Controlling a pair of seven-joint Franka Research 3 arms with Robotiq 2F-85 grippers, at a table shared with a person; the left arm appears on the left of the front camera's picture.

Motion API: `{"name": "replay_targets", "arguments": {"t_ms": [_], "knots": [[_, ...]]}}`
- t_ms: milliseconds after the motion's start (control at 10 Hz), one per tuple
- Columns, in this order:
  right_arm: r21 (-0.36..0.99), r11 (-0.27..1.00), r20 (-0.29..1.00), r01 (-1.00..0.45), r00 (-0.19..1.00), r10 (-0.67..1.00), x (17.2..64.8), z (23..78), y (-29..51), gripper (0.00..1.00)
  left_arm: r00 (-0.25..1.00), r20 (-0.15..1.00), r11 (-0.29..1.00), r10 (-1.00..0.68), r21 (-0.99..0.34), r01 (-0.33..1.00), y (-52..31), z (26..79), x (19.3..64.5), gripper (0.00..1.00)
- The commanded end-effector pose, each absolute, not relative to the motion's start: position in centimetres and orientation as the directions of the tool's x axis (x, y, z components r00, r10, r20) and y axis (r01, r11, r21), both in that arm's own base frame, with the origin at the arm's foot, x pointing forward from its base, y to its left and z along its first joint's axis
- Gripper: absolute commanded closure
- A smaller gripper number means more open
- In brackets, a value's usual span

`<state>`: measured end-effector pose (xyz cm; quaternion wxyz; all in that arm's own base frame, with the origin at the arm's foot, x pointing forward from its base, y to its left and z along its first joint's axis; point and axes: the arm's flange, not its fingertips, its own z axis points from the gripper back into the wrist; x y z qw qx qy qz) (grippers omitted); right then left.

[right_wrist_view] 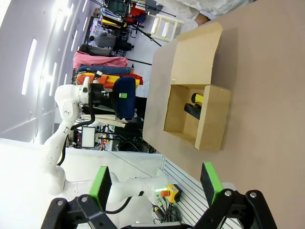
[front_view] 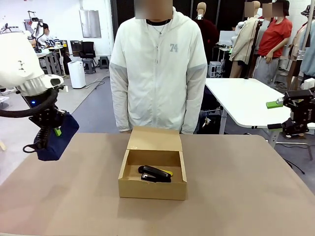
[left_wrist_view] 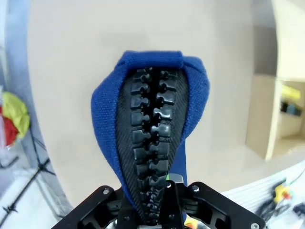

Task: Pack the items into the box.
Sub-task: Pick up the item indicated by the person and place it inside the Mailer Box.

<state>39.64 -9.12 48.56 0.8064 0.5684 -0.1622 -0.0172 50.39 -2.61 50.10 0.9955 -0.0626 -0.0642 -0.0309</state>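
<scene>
Pinched by the left fingers (front_view: 58, 131) at one zipper end, the pouch (front_view: 59, 141) hangs at nine o'clock from the box (front_view: 152, 189) and may slip or snag its wall above the stapler (front_view: 155, 173) and knife (front_view: 168, 172); the right fingers (front_view: 273, 105) stand wide.

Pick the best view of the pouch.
Left wrist view: the pouch is close up, zipper facing the camera, in the left gripper. Front shows it partly behind that gripper; right wrist, small and far.
</scene>
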Motion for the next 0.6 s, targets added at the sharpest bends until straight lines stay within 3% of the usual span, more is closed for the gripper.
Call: {"name": "replay_targets", "arguments": {"t_ms": [0, 500], "knots": [[0.92, 0.354, 0.249, -0.168, 0.948, -0.197, 39.58, 48.91, -9.32, 0.0, 0.993, 0.103, 0.992, 0.054, -0.118, -0.041, -2.42, 49.11, 52.15, 1.0], [0.92, 0.354, 0.249, -0.168, 0.948, -0.197, 39.58, 48.91, -9.32, 0.0, 0.995, 0.096, 0.991, 0.033, -0.129, -0.02, -2.41, 48.43, 51.72, 1.0]]}}
